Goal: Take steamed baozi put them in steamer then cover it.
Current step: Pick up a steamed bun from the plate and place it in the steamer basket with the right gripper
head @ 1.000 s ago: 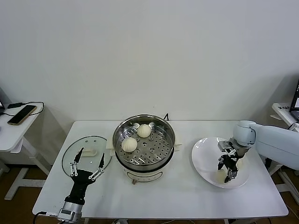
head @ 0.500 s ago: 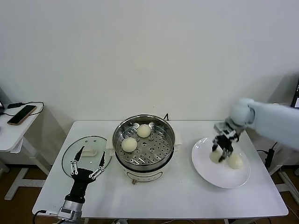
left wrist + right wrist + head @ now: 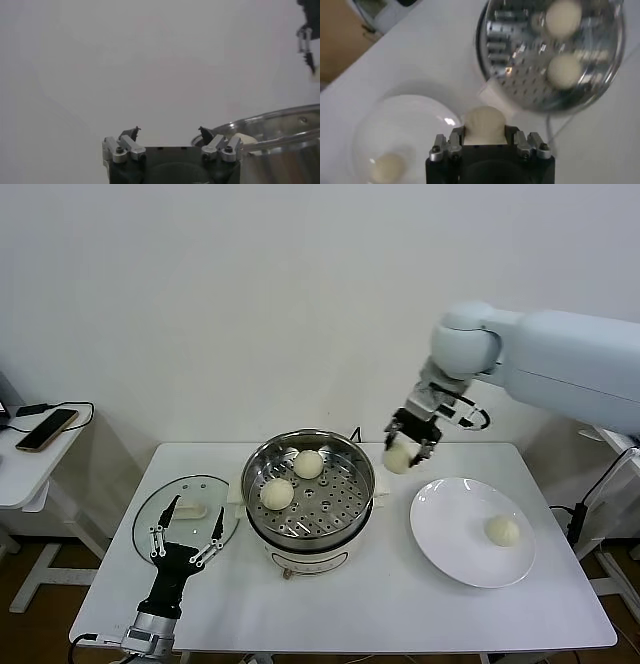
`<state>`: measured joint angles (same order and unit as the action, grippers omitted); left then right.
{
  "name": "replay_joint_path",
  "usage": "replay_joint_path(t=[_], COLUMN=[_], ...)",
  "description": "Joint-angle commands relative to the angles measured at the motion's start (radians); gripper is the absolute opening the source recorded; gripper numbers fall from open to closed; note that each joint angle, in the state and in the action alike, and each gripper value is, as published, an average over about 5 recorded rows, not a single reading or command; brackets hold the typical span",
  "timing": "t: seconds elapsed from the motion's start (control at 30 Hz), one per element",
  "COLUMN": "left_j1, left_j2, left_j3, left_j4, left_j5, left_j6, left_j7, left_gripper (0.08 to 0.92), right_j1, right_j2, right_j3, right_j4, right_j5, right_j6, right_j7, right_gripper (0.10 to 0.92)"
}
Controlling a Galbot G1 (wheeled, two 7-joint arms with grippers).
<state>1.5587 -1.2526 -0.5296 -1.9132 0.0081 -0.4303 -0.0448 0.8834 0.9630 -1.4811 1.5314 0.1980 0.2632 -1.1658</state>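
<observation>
The steel steamer (image 3: 308, 489) stands mid-table with two baozi on its tray, one at the back (image 3: 308, 464) and one at the left (image 3: 277, 494); both show in the right wrist view (image 3: 562, 19) (image 3: 561, 71). My right gripper (image 3: 405, 454) is shut on a third baozi (image 3: 398, 460) (image 3: 484, 125), held in the air just right of the steamer's rim. A fourth baozi (image 3: 502, 530) lies on the white plate (image 3: 450, 544). The glass cover (image 3: 165, 529) with its cream handle (image 3: 192, 508) lies flat left of the steamer. My left gripper (image 3: 187, 534) is open over the cover's near edge.
A side table with a phone (image 3: 46, 429) stands at the far left. The steamer's rim (image 3: 280, 117) shows in the left wrist view. A white wall is close behind the table.
My right gripper closed on a baozi on the plate, lifted it and carried it up and left to the steamer's right rim. The left arm has not moved.
</observation>
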Motion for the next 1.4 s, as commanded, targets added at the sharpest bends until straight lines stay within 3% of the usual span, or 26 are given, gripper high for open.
replay_joint_path(t=[0.03, 0.47, 0.93, 1.4], left_j1=[0.001, 0.000, -0.004, -0.009], left_j2=[0.000, -0.003, -0.005, -0.004], left_j3=[-0.002, -0.005, -0.007, -0.003], left_j4=[-0.003, -0.001, 0.006, 0.011], left_j5=[-0.002, -0.007, -0.009, -0.012], left_j6=[0.001, 0.001, -0.002, -0.004], left_j7=[0.000, -0.002, -0.005, -0.006], left_gripper=[0.823, 0.823, 0.823, 0.823], right_j1=[-0.067, -0.254, -0.320, -0.283], right_j2=[0.166, 0.242, 0.256, 0.217], right_j3=[0.035, 0.088, 0.104, 0.221], right_j4=[0.088, 0.027, -0.011, -0.045], right_j5=[-0.155, -0.345, -0.421, -0.480], right_j6=[0.183, 0.332, 0.381, 0.415], right_j7=[0.047, 0.105, 0.125, 0.095], right_gripper=[0.574, 0.574, 0.594, 0.818])
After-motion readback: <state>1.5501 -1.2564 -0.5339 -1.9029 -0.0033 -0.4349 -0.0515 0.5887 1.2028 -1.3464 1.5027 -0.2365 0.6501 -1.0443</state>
